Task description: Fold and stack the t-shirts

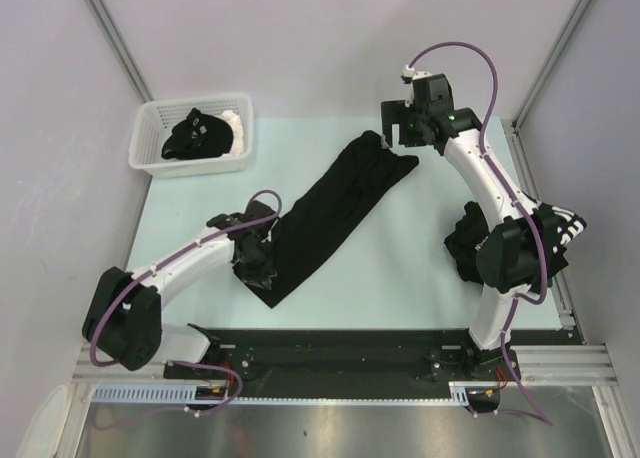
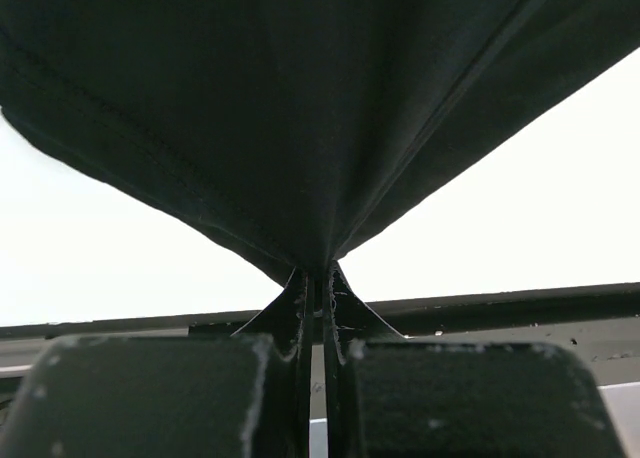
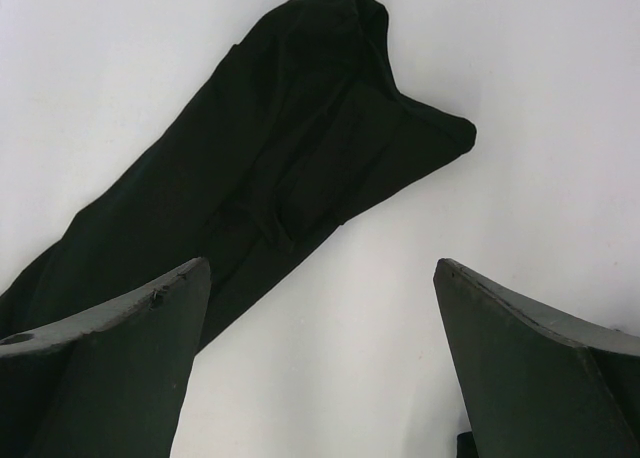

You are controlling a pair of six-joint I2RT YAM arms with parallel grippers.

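One black t-shirt lies stretched out in a long diagonal band across the table, from the far right toward the near left. My left gripper is shut on its near end. In the left wrist view the fabric fans out from the pinched fingers. My right gripper hovers open over the far end of the shirt. In the right wrist view its fingers stand wide apart with bare table between them, and the shirt lies just beyond them. A second black t-shirt with white lettering lies bunched at the right, partly hidden by the right arm.
A white slotted basket at the far left corner holds another crumpled black garment. Grey walls close in the table on the left, back and right. A black rail runs along the near edge between the arm bases.
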